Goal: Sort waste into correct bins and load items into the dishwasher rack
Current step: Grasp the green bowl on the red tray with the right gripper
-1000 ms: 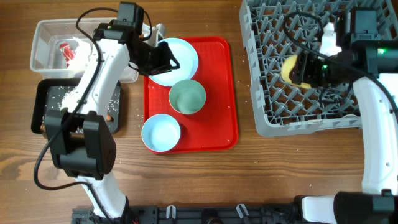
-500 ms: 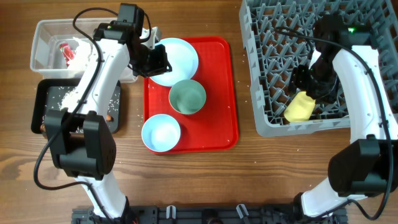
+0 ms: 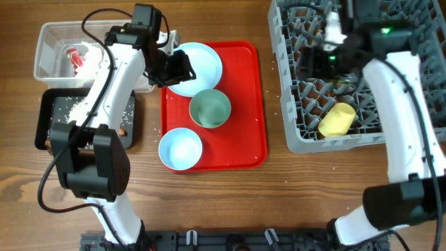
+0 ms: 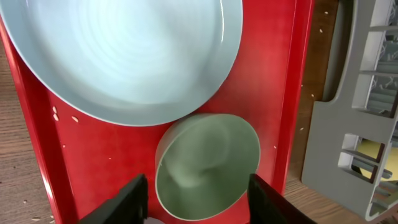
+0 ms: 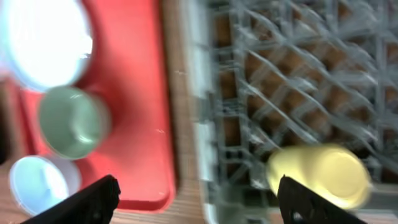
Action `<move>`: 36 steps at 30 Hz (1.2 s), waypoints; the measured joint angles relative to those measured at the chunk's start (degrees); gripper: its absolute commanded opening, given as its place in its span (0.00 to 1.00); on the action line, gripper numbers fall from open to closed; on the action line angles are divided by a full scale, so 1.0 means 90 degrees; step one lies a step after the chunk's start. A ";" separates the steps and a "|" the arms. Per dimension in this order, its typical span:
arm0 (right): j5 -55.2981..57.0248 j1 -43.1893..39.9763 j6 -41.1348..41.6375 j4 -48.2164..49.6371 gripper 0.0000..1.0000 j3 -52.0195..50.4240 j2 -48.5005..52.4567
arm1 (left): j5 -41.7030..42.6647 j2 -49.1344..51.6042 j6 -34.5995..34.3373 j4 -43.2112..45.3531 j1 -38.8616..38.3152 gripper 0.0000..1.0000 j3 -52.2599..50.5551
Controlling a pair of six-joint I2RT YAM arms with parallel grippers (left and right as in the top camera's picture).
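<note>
The light blue plate (image 3: 198,65) lies at the back of the red tray (image 3: 244,104), with the pale green bowl (image 3: 210,109) and the light blue bowl (image 3: 180,149) in front of it. My left gripper (image 3: 178,70) is open and empty over the plate's left edge. In the left wrist view its jaws (image 4: 199,205) straddle the green bowl (image 4: 208,165) below the plate (image 4: 124,56). The yellow cup (image 3: 337,119) lies on its side in the grey dishwasher rack (image 3: 300,139). My right gripper (image 3: 317,63) hovers open over the rack, apart from the cup (image 5: 317,174).
The clear tub (image 3: 52,35) at far left holds the red-and-white wrapper (image 3: 75,57) and white tissue. The black tray (image 3: 49,118) in front of it holds rice grains (image 3: 77,106). A few grains lie on the wood between the red tray and the rack.
The right gripper let go of the yellow cup, which now lies at the rack's front, and swung back and to the left. The left arm barely moved.
</note>
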 measured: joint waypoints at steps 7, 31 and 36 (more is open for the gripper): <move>-0.0175 0.1248 -0.0024 0.0391 0.89 0.0007 0.0015 | -0.0005 0.0000 0.0002 -0.0731 0.0000 0.50 0.0000; -0.0352 0.2378 0.0401 0.1700 0.52 -0.0311 0.2089 | -0.1440 0.0000 -0.0461 -0.0690 0.0000 0.61 0.0000; -0.0148 0.2378 0.0588 0.2011 0.44 -0.0311 0.2623 | -0.1501 0.0000 -0.0491 -0.0500 0.0000 0.85 0.0000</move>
